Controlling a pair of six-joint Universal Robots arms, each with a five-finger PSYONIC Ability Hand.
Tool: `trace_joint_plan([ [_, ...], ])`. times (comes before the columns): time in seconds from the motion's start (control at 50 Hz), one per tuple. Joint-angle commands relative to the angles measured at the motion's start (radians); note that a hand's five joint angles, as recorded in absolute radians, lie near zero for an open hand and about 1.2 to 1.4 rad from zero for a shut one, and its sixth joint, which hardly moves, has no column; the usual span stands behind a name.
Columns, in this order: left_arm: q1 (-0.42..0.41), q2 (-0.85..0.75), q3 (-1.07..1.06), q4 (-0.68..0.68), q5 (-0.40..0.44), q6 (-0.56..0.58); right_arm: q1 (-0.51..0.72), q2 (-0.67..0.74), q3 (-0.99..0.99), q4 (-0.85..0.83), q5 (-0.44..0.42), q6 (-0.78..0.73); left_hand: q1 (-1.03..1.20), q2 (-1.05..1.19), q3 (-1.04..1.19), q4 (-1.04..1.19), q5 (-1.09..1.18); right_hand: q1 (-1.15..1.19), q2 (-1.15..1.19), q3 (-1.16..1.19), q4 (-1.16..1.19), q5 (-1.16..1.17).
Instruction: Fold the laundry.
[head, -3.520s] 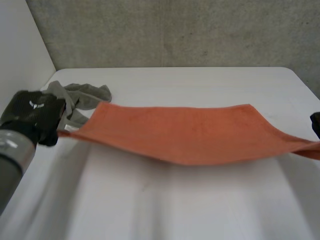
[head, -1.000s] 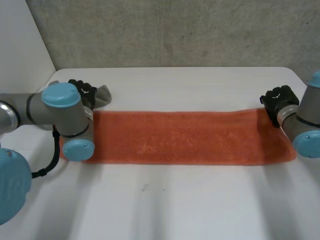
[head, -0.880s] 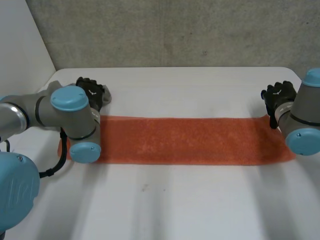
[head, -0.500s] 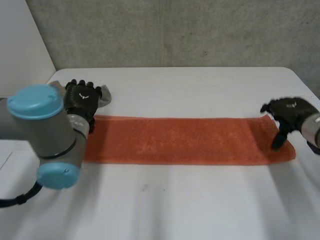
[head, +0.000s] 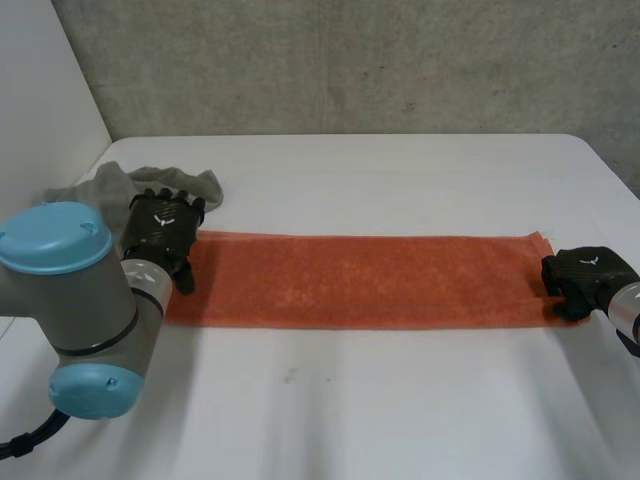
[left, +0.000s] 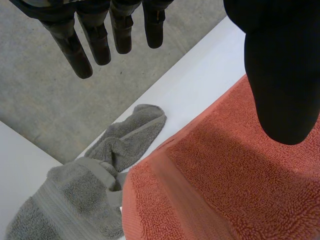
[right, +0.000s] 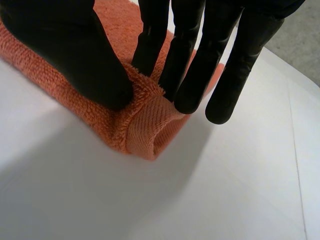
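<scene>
Now the orange towel (head: 360, 280) lies flat on the white desk (head: 400, 400), folded into a long narrow strip that runs from one hand to the other. The left hand (head: 160, 232) is over the strip's left end, its fingers (left: 85, 45) straight and spread, grasping nothing. At the far right end, the right hand (head: 588, 280) pinches the towel's corner between thumb (right: 75, 55) and fingers, bunching the hem up. A crumpled grey towel (head: 170, 183) sits just beside the orange strip's left end, behind the left hand.
</scene>
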Motion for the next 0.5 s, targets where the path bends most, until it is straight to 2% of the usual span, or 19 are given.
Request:
trace_joint_plan([
  [0.02, 0.0, 0.0, -0.003, -0.001, 0.0, 0.0, -0.053, 0.0, -0.015, 0.015, -0.005, -0.013, -0.015, -0.03, -0.035, -0.028, -0.048, 0.433, 0.246, 0.258, 0.247, 0.273],
  [0.14, 0.0, 0.006, -0.005, -0.002, -0.004, -0.002, -0.13, -0.046, -0.021, 0.034, 0.004, -0.04, -0.015, -0.03, -0.035, -0.028, -0.048, 0.433, 0.246, 0.258, 0.247, 0.273],
  [0.28, 0.0, 0.006, -0.005, -0.002, -0.004, -0.002, -0.215, -0.06, -0.023, 0.058, -0.027, -0.115, -0.015, -0.03, -0.035, -0.028, -0.048, 0.433, 0.246, 0.258, 0.247, 0.273],
  [0.3, 0.0, 0.006, -0.005, -0.002, -0.004, -0.002, -0.215, -0.059, -0.021, 0.063, -0.03, -0.125, -0.015, -0.03, -0.035, -0.028, -0.048, 0.327, 0.139, 0.152, 0.14, 0.166],
  [0.32, 0.0, 0.005, -0.003, -0.001, -0.004, -0.002, -0.215, -0.056, -0.012, 0.074, -0.044, -0.142, -0.015, -0.03, -0.035, -0.028, -0.048, -0.009, -0.196, -0.184, -0.195, -0.169],
  [0.5, 0.0, 0.005, -0.017, -0.001, -0.005, -0.002, -0.224, -0.042, -0.006, 0.077, -0.09, -0.159, -0.015, -0.03, -0.035, -0.028, -0.048, -0.203, -0.39, -0.378, -0.389, -0.363],
])
